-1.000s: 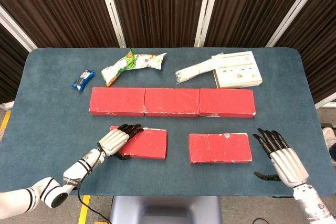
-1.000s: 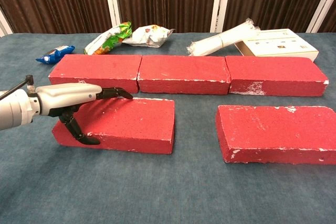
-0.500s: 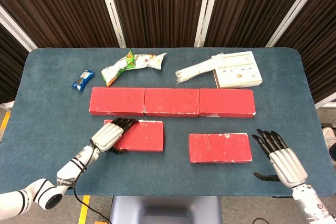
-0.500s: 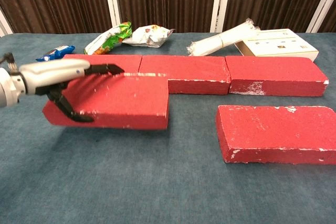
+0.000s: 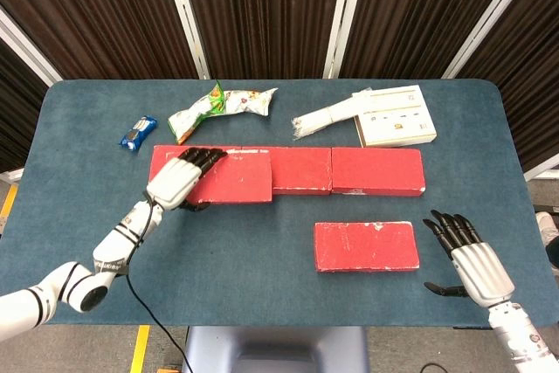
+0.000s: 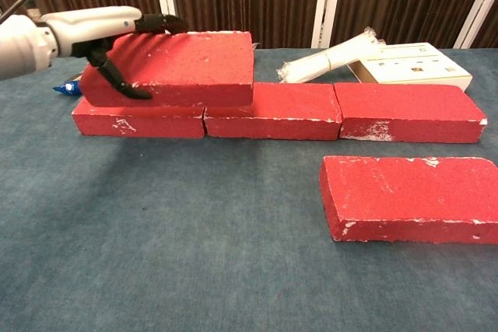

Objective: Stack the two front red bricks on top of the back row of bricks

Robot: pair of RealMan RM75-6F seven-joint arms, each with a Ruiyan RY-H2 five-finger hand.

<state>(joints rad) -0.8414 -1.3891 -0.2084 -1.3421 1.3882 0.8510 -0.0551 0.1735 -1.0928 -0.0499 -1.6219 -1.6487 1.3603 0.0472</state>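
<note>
My left hand (image 5: 179,178) (image 6: 109,29) grips the left end of a red brick (image 5: 234,177) (image 6: 179,68), fingers over its top and thumb on its near side. That brick is up over the left back-row brick (image 5: 163,156) (image 6: 136,120) and part of the middle back-row brick (image 5: 301,172) (image 6: 272,110); I cannot tell whether it touches them. The right back-row brick (image 5: 377,171) (image 6: 408,110) is bare. The other front brick (image 5: 365,245) (image 6: 408,196) lies flat on the table. My right hand (image 5: 467,259) hovers open to its right, seen in the head view only.
Behind the back row lie a blue snack packet (image 5: 137,132), a green and white snack bag (image 5: 218,108) (image 6: 159,56), a white wrapped roll (image 5: 327,115) (image 6: 331,56) and a white box (image 5: 397,117) (image 6: 412,64). The blue table (image 5: 79,216) ends close in front.
My left hand has lifted the front left brick off the table and carried it back and up over the left part of the back row. The right hand has hardly moved.
</note>
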